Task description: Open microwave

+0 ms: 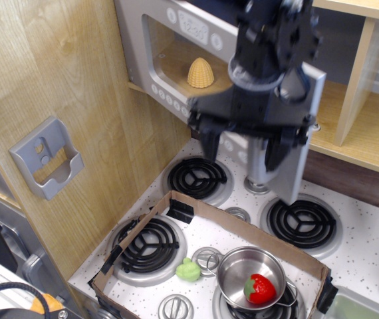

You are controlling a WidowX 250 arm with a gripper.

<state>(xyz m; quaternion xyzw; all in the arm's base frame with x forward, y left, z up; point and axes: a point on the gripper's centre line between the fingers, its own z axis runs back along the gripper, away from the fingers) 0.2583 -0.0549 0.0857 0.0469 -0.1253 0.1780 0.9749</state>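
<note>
Microwave (169, 40) door swung out, gripper (243, 147) at its free edge.

We see the grey door standing open over the stovetop (369, 246), hinged at upper left, yellow beehive-shaped toy (201, 72) visible inside. Black gripper's fingers are spread, hanging in front of the door near the silver handle (257, 166); contact with it we cannot tell. Below, a cardboard tray (243, 222) holds a steel pot (236, 269) with a strawberry (260, 288).
</note>
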